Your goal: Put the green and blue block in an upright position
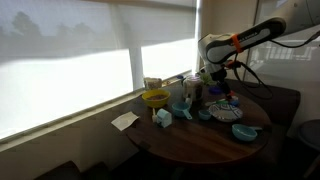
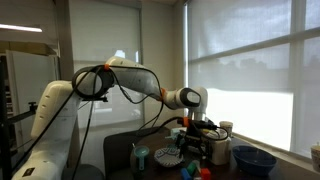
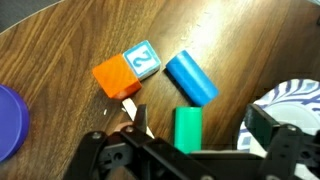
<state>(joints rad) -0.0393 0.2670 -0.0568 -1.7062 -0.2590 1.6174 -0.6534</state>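
Wrist view, centre of frame: blue block (image 3: 190,78), a round one, lying on its side and slanting from upper left to lower right. Directly below it, green block (image 3: 188,128), also flat on the counter (image 3: 60,30), long side running toward the bottom edge. Close together, possibly touching; hard to call. Neither one upright.

Pincer (image 3: 199,120) spread wide, one finger on each side of the green block, gripping nothing. So, judging from this: nothing done yet, both blocks left to stand up, the green one looking like the first candidate.

Around them: orange block (image 3: 117,78) at left centre with a number cube (image 3: 142,60) tight against it, patterned plate (image 3: 290,100) at the right edge.

In the first exterior view, no clear sight of the two blocks, too small among the clutter. Shown there instead, and missing from the wrist view: the arm (image 2: 130,75) reaching over a round counter by the window, the pincer (image 1: 212,78) hanging above it, a yellow bowl (image 1: 155,98) at frame centre.
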